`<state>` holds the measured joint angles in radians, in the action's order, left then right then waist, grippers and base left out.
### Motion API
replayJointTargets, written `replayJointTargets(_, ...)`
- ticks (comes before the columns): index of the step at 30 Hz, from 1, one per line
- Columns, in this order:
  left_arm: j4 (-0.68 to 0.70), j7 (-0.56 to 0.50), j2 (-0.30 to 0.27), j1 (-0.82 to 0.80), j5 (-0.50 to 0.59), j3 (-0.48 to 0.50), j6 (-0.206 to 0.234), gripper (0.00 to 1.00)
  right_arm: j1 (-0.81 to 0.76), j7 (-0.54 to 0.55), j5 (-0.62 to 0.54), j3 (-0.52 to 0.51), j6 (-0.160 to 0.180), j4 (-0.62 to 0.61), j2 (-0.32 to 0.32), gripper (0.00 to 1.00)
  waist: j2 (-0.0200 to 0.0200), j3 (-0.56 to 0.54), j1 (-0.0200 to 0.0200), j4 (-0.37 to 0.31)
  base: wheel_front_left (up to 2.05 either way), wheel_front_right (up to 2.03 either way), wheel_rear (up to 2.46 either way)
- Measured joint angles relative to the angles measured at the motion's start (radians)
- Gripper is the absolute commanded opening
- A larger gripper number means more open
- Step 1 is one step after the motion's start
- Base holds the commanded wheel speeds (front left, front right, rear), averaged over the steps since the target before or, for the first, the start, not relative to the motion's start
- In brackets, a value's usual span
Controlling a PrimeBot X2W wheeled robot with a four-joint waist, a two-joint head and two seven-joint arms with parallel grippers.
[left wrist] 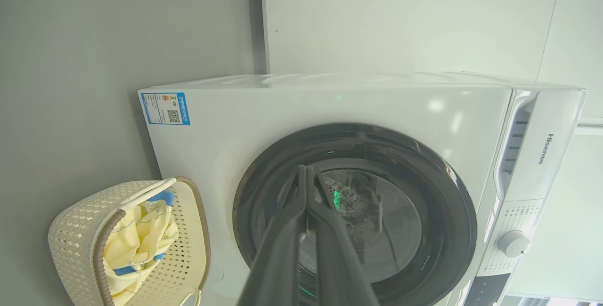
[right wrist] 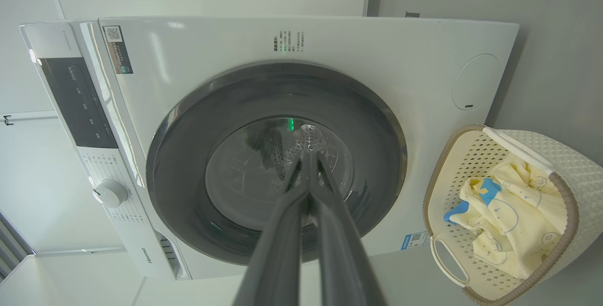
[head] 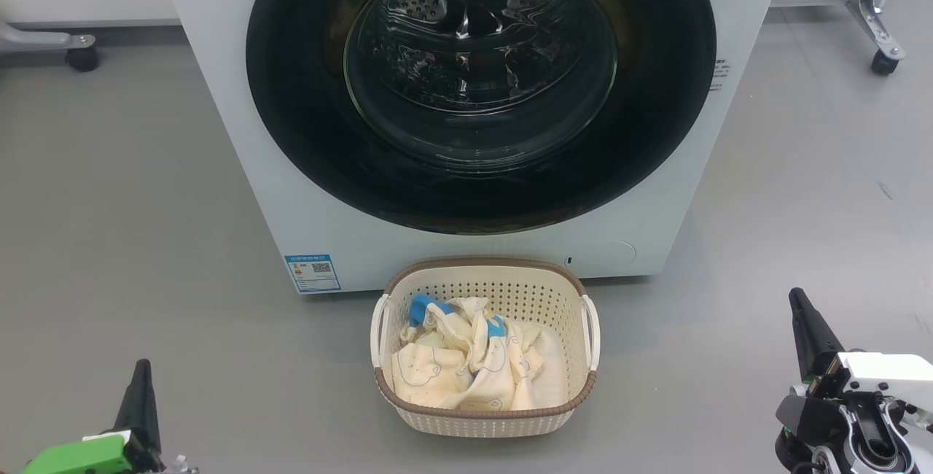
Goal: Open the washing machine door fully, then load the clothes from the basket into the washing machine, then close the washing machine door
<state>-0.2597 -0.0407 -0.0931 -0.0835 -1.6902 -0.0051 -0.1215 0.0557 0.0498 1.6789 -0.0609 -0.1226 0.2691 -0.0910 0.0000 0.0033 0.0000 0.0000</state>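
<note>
The white washing machine (head: 240, 168) stands ahead with its round black-rimmed door (head: 306, 138) closed flat against the front. On the floor right before it sits the cream basket (head: 485, 416), holding a pile of cream clothes (head: 466, 368) with blue trim. My left gripper (head: 142, 366) rests at the lower left and my right gripper (head: 796, 294) at the lower right, both shut on nothing and well short of the machine. Along the left wrist's shut fingers (left wrist: 305, 169) I see the door (left wrist: 447, 212) and the basket (left wrist: 75, 235). The right wrist's fingers (right wrist: 306, 155) point at the door (right wrist: 188, 165), beside the basket (right wrist: 560, 155).
Grey floor spreads to both sides of the machine. A caster leg (head: 82, 51) stands at the back left and a metal frame leg on a wheel (head: 883, 58) at the back right. A blue label (head: 313, 272) marks the machine's lower left corner.
</note>
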Motion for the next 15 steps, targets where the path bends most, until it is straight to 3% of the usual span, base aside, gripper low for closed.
replayJointTargets(15, 0.000, -0.003, 0.001, 0.000, 0.000, 0.002, 0.000, 0.00, 0.000, 0.000, -0.007, -0.002, 0.000, 0.000, 0.003, 0.00, 0.0000, 0.000, 0.0000, 0.000, 0.00, 0.00, 0.00)
